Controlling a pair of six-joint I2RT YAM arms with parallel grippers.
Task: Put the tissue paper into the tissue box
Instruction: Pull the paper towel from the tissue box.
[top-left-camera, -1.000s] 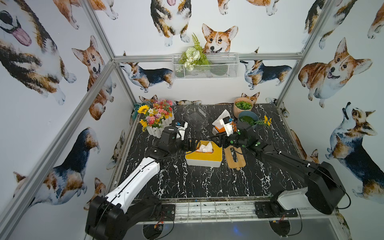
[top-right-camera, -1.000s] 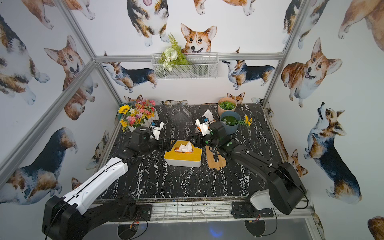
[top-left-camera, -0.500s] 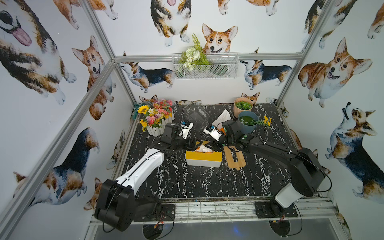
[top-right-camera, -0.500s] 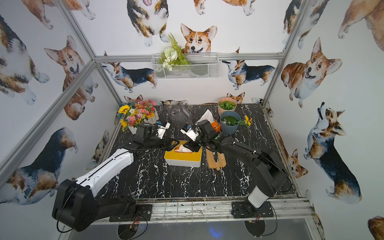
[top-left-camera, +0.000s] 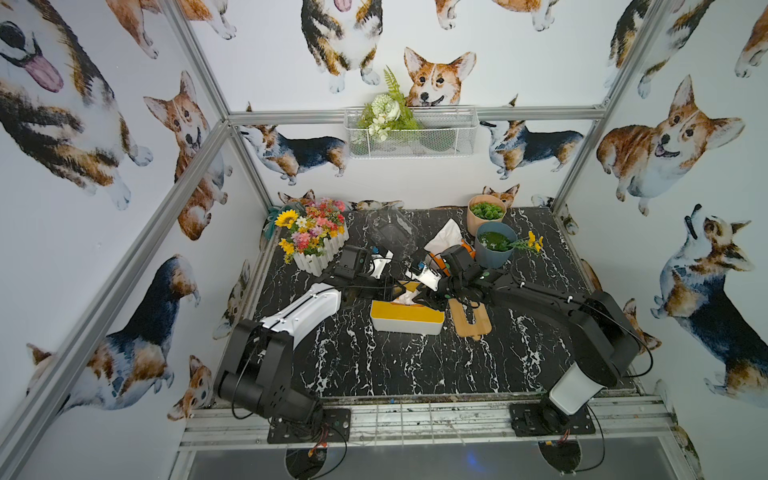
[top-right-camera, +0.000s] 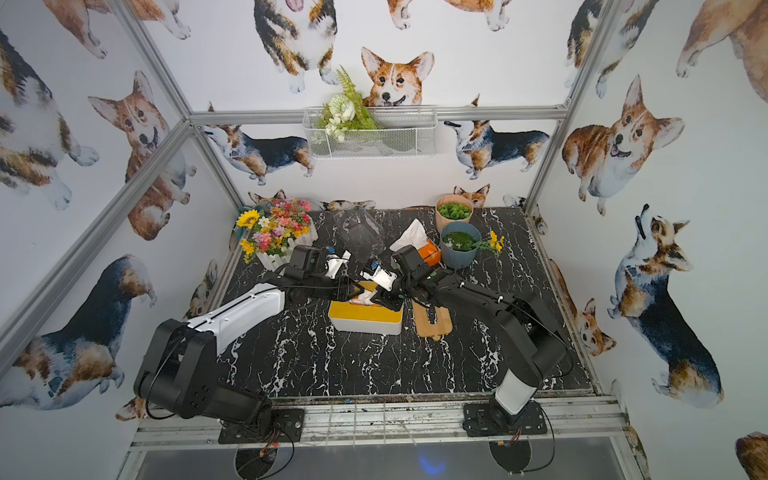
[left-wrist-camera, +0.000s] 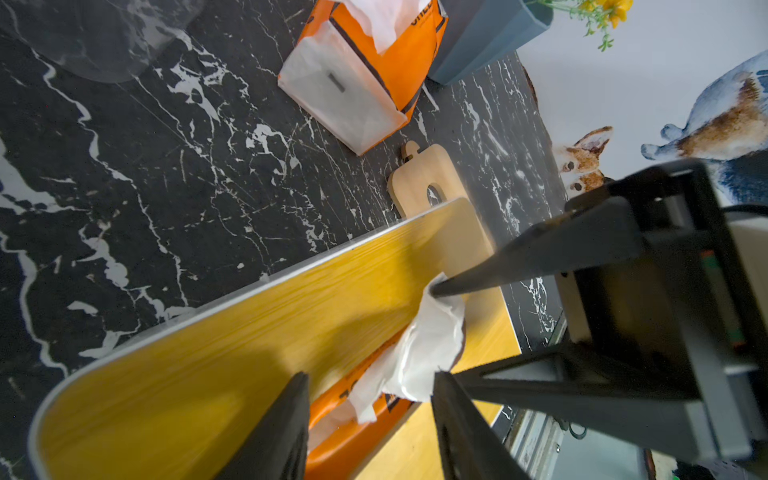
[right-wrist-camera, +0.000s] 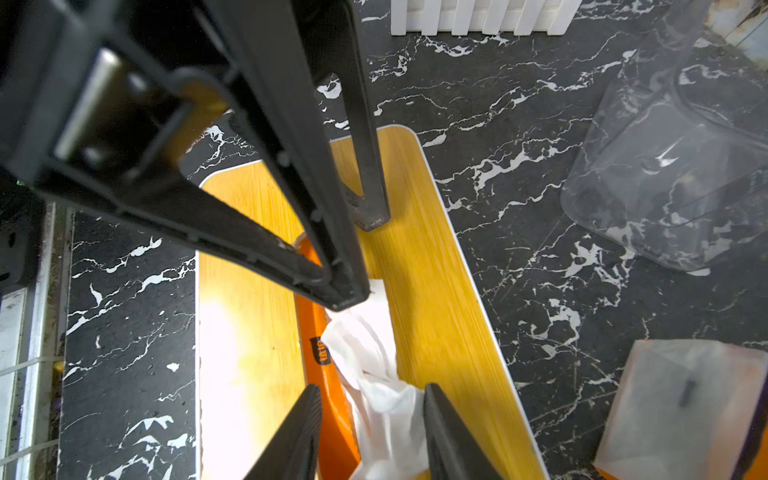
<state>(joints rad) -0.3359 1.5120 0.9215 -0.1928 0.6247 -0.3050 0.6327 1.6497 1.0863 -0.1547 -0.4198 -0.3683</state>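
The tissue box (top-left-camera: 407, 318) has a yellow wood-grain lid on a white base and stands mid-table. An orange pack of tissue paper (left-wrist-camera: 353, 432) sits in its slot, with a white tissue (right-wrist-camera: 374, 353) sticking up. Both grippers reach over the slot from opposite sides. My left gripper (left-wrist-camera: 370, 399) straddles the orange pack with its jaws apart, and the tissue brushes one finger. My right gripper (right-wrist-camera: 372, 411) has the white tissue between its jaws, which stand apart; the tissue touches only one finger. In both top views the grippers (top-left-camera: 395, 289) (top-right-camera: 380, 297) nearly meet over the tissue.
A second orange tissue pack (top-left-camera: 446, 241) lies behind the box beside a blue pot (top-left-camera: 494, 249) and a beige pot (top-left-camera: 486, 212). To the right of the box lies a wooden board (top-left-camera: 471, 320). A clear plastic container (top-left-camera: 392, 235) and a flower planter (top-left-camera: 316, 241) stand at the back.
Both arms have moved in from the box's sides to above its slot. The jaws of both grippers have narrowed around the protruding tissue.
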